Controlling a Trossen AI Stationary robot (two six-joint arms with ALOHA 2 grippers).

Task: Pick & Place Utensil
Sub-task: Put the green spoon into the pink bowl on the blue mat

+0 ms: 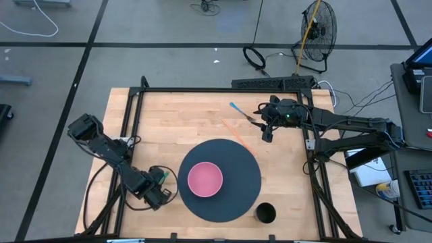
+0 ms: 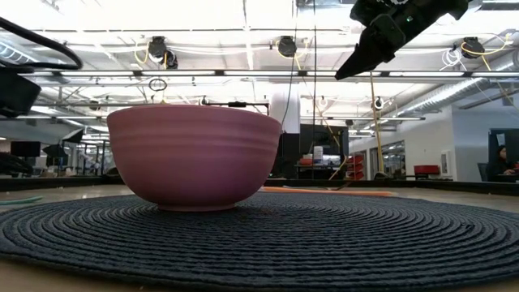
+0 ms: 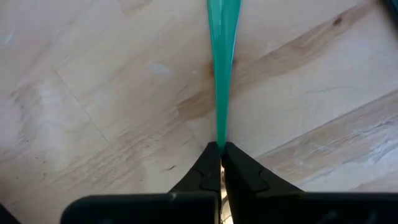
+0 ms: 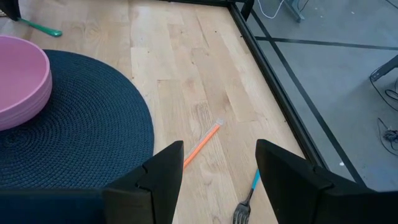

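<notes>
The green utensil (image 3: 222, 68) is clamped at its neck by the left gripper (image 3: 221, 149), low over the wooden table (image 1: 175, 115) beside the dark round mat (image 1: 239, 196). The right gripper (image 4: 217, 165) is held half open above the blue-handled fork (image 4: 247, 202) and orange stick (image 4: 202, 144).

— What sits around the worktop (image 1: 175, 115)?

— Off its far right corner, a round floor fan (image 1: 317, 27) stands on the grey floor, with a coiled black cable (image 1: 254, 57) lying to the left of the fan.

— Anything right of the worktop?

— A side desk with a laptop (image 1: 422, 54) on it.

— And beyond the worktop, at table height?

— A large hall with ceiling lights; a person (image 2: 501, 162) sits far off at the right edge.
</notes>
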